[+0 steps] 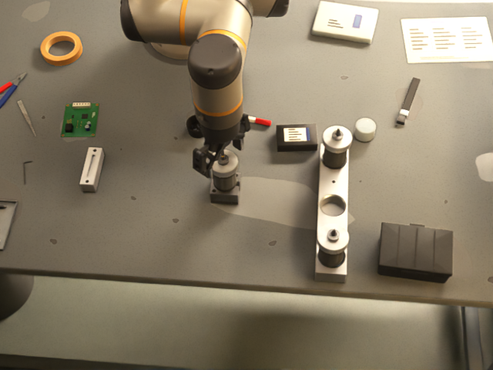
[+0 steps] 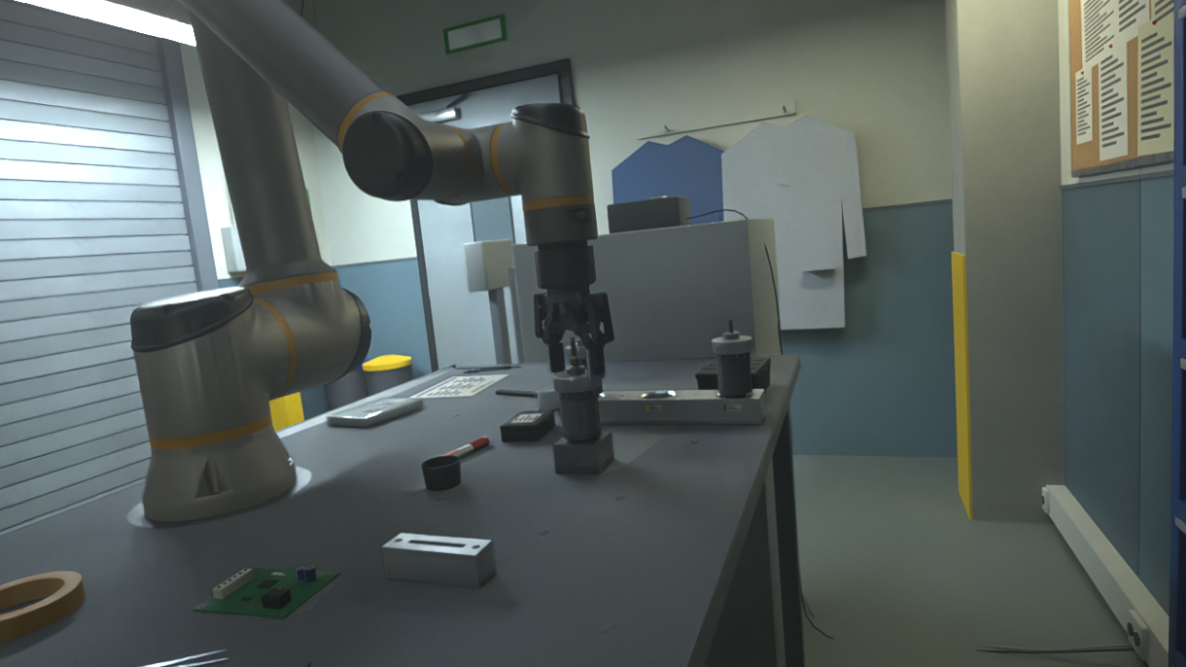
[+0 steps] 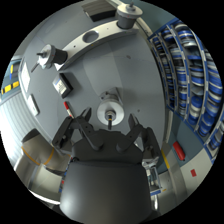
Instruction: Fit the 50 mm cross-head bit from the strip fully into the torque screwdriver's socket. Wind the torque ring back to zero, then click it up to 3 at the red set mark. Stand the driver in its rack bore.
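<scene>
The bit [image 3: 110, 122] stands in the socket of the torque screwdriver [image 1: 224, 173], and the arm's wrist hides most of it from the side camera. The driver stands upright in a small grey block [image 1: 224, 195] at mid-bench, its pale torque ring [image 3: 110, 111] on top. My gripper [image 3: 110, 123] is open and holds nothing; it hangs straight above the driver with its fingers on either side of the bit. The long white rack [image 1: 333, 207] lies to the right, with an empty round bore [image 1: 333, 204] in its middle and two other drivers [image 1: 336, 146] [image 1: 331, 247] at its ends.
A dark ribbed case [image 1: 415, 251] sits right of the rack near the front edge. A black labelled box [image 1: 296, 137], a red marker [image 1: 260, 120] and a white puck [image 1: 364, 129] lie behind. A slotted white block [image 1: 91, 169], a circuit board [image 1: 80, 119] and a tape roll [image 1: 61, 48] lie left.
</scene>
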Robot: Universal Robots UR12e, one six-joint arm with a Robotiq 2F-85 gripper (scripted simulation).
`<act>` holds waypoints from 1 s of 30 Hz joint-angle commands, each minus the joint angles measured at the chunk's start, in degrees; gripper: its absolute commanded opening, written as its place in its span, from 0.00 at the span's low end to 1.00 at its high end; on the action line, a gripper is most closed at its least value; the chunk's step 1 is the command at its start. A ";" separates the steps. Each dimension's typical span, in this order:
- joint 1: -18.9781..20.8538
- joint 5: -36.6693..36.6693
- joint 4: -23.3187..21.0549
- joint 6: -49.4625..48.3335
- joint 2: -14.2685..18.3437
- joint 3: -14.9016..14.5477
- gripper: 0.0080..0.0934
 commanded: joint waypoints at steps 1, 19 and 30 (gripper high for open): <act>0.00 0.00 -0.02 0.00 -0.01 -0.04 1.00; 0.00 0.00 2.40 0.00 -1.54 -0.93 1.00; 0.00 0.00 6.54 0.00 -4.00 -2.61 1.00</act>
